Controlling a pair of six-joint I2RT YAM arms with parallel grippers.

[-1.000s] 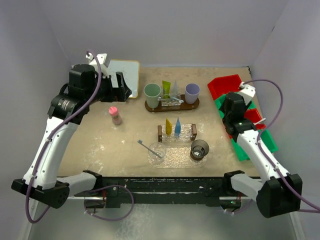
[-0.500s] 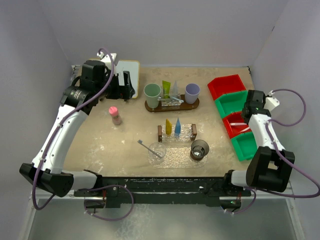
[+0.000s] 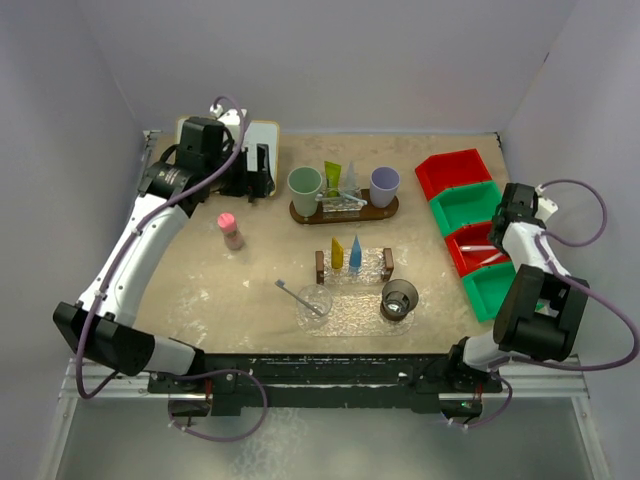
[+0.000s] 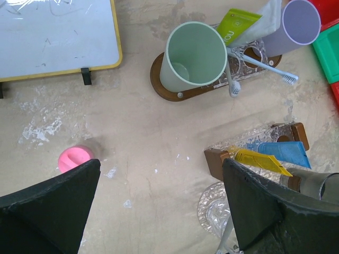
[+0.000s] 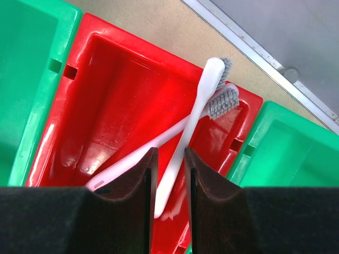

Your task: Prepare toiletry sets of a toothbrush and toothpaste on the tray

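Right wrist shows right claw (image 5: 170, 154) narrow around white toothbrush (image 5: 203, 100), grip unclear; left claw (image 4: 161, 165) spread wide

The red bin (image 5: 106, 106) is glossy, smooth plastic, and the toothbrushes (image 5: 197, 119) in it are smooth pale plastic. The table (image 4: 159, 143) looks matt, sandy and scuffed

I log a tan table (image 3: 200, 290): whiteboard (image 3: 262, 138) upper left, bottle (image 3: 231, 230) left of centre, brown tray (image 3: 386, 213) top centre, clear tray (image 3: 352, 318) lower centre, bins (image 3: 465, 205) right.
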